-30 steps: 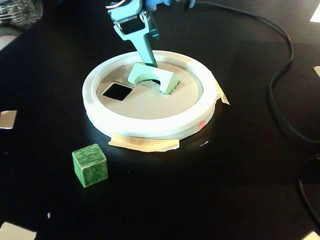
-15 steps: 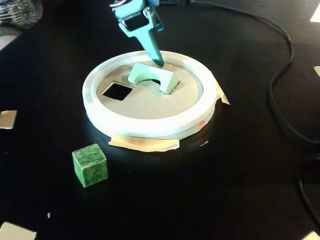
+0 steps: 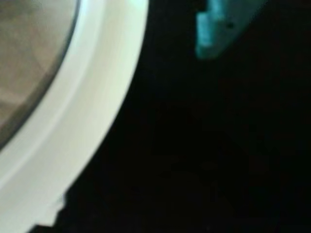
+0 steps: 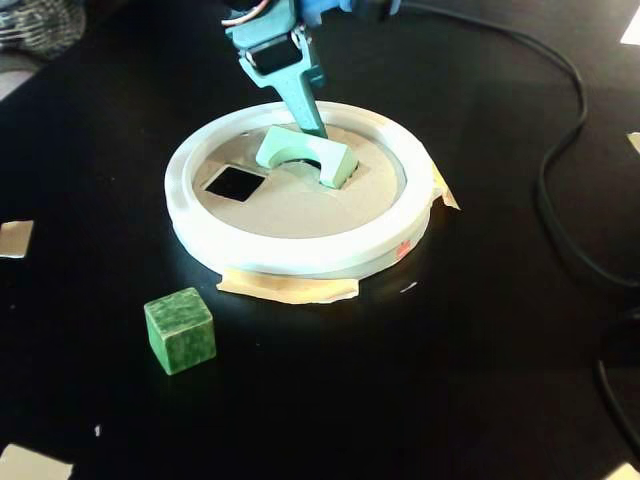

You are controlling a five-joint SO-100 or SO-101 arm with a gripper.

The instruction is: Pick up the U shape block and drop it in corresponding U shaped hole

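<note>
The U shape block (image 4: 305, 154) sits tilted over the U shaped hole (image 4: 312, 164), not dropped through, mid-board toward the table's far edge; the gripper (image 4: 312, 125) hovers empty, its opening unclear.

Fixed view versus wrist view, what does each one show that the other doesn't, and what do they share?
Only the fixed view shows the U shape block sitting tilted over the U shaped hole, not dropped in, plus the square cutout, the dark green cube on the black table and the cable. The wrist view adds nothing of its own; it is a blurred close-up. Both show the board's white rim and teal tool parts.
</note>
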